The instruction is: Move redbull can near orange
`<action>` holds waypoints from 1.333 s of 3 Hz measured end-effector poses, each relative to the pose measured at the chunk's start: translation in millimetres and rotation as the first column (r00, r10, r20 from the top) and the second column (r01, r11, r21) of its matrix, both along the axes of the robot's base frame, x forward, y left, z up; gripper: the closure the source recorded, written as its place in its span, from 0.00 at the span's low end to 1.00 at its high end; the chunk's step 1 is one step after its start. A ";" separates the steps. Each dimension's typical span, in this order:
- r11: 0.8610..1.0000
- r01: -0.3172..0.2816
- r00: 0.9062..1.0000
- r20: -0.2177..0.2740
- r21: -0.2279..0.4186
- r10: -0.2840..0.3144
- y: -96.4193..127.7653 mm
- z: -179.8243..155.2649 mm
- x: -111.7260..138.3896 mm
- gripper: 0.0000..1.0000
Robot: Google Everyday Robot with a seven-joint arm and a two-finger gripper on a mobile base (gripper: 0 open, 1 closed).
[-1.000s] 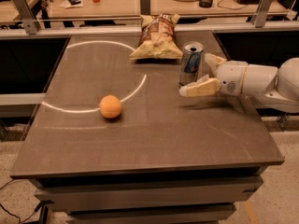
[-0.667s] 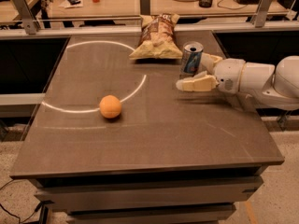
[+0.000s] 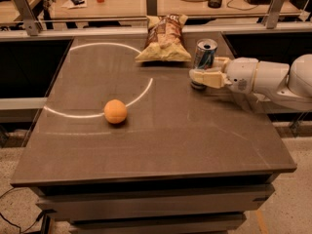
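The redbull can, silver and blue, stands upright at the table's far right, just right of the chip bag. My gripper reaches in from the right at the can's lower half. One cream finger crosses in front of the can and the other shows behind its right side. The jaws stand apart with the can between them, and the can rests on the table. The orange lies on the left middle of the table, well apart from the can.
A crinkled brown chip bag lies at the back centre, close to the can's left. A white circle line is drawn on the dark table. A railing and a desk with clutter stand behind the table.
My gripper has moved away from me and a little right, so its fingers now straddle the can's lower part. The can has shifted slightly the same way, and the orange has not moved.
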State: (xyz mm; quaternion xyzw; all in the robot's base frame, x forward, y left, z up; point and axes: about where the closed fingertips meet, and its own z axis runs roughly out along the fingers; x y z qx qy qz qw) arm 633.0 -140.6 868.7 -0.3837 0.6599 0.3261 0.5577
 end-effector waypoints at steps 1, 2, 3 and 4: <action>0.997 -0.072 0.997 -0.005 0.039 0.072 5.7 18.9 -20.5 0.87; 0.985 -0.169 0.986 0.000 0.034 0.169 33.3 38.0 -49.7 1.00; 0.967 -0.255 0.967 -0.017 0.021 0.255 63.9 42.3 -76.0 1.00; 0.944 -0.328 0.944 -0.023 0.025 0.329 96.2 44.2 -96.7 1.00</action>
